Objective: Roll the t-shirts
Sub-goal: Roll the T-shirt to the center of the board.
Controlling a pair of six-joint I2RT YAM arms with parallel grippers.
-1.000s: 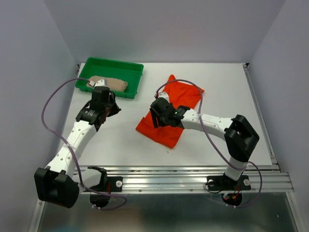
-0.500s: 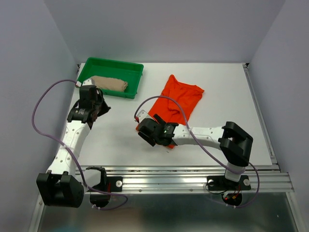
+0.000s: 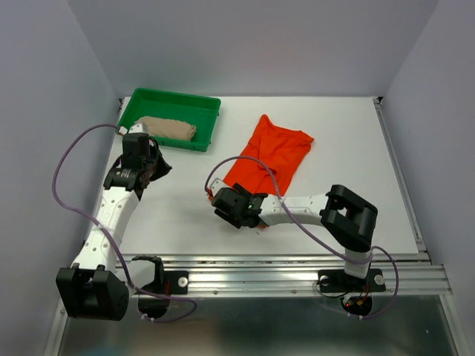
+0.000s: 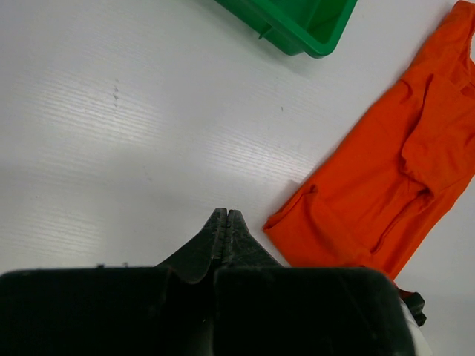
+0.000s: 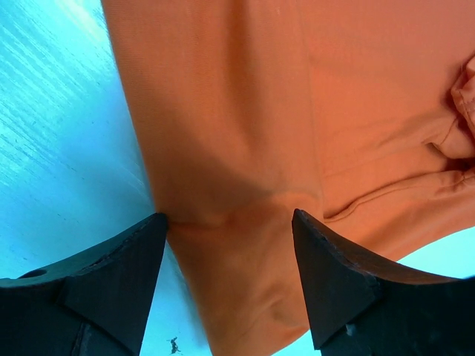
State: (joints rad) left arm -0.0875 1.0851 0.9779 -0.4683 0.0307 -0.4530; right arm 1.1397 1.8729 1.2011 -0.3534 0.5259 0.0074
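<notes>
surface: white table (image 3: 349, 148), fills the middle of the top view | upper left: green tray (image 3: 171, 107), flat on the table by its far left corner | centre, just right of middle: orange-red t-shirt (image 3: 271, 152), spread flat and creased, slanting from upper right to lower left | tray and t-shirt: well apart

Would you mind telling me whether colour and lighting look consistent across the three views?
Top external has even light on a white table; left wrist shows sheen streaks on it; right wrist tints it cyan, with the orange t-shirt shadowed near the right gripper.
</notes>
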